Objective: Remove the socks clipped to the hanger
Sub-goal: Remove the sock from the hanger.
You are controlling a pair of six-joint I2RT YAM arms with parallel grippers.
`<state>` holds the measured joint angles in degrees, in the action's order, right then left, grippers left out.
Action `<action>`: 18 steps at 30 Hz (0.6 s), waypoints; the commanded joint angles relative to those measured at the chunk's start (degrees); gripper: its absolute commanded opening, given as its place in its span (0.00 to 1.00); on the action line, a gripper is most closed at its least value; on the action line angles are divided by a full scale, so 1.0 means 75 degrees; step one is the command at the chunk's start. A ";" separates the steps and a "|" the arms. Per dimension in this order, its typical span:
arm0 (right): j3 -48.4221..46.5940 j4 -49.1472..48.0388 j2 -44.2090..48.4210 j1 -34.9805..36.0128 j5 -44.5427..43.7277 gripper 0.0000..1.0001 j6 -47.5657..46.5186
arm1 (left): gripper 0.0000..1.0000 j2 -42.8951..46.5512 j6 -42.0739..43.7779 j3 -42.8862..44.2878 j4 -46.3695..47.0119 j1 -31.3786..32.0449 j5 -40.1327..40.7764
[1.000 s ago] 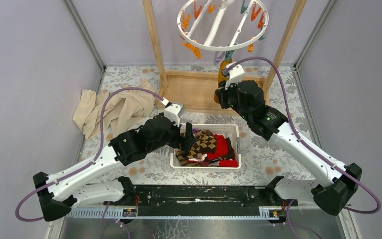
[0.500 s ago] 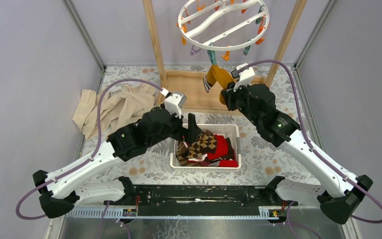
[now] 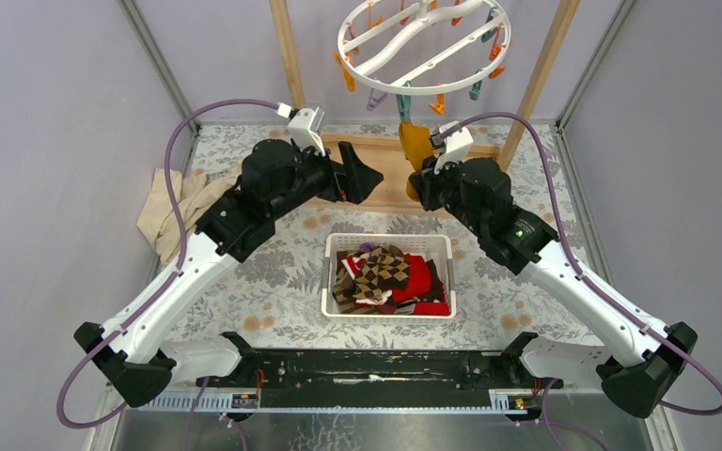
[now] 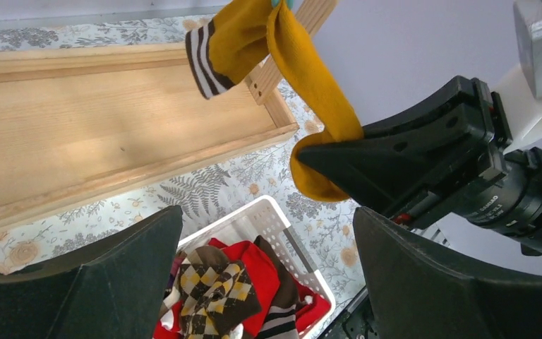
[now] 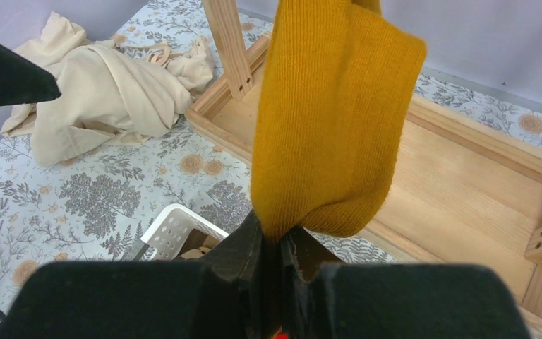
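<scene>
The right hand [image 5: 279, 244] pinched the mustard-yellow knit sock [image 5: 332, 120]; the left hand [image 4: 267, 215] stood open. A hard tug might swing the white round plastic hanger [image 3: 423, 47], loosening that pinch.

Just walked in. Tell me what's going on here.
Two robot arms are taking socks off a round white hanger. The right gripper is shut on the lower end of a mustard sock, which hangs from the hanger, apparently on a teal clip. The left gripper is open and empty, held over the wooden rack base beside that sock. The white basket holds a pile of socks; no other sock shows on the hanger.
</scene>
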<state>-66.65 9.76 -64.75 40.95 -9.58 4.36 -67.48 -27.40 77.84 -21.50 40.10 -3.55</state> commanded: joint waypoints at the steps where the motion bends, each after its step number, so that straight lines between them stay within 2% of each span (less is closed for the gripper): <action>1: -0.0024 -0.0527 -0.0025 0.0054 0.0183 0.01 0.0127 | 0.99 -0.0177 -0.0232 0.0542 0.0770 -0.0288 -0.0843; 18: 0.0019 -0.0610 -0.0103 0.0052 0.0337 0.00 0.0287 | 0.98 -0.0733 -0.0344 0.0518 0.2131 -0.0450 -0.1130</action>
<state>-66.26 8.25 -65.87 40.95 -7.84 5.91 -71.64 -29.91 80.71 -12.88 37.45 -11.11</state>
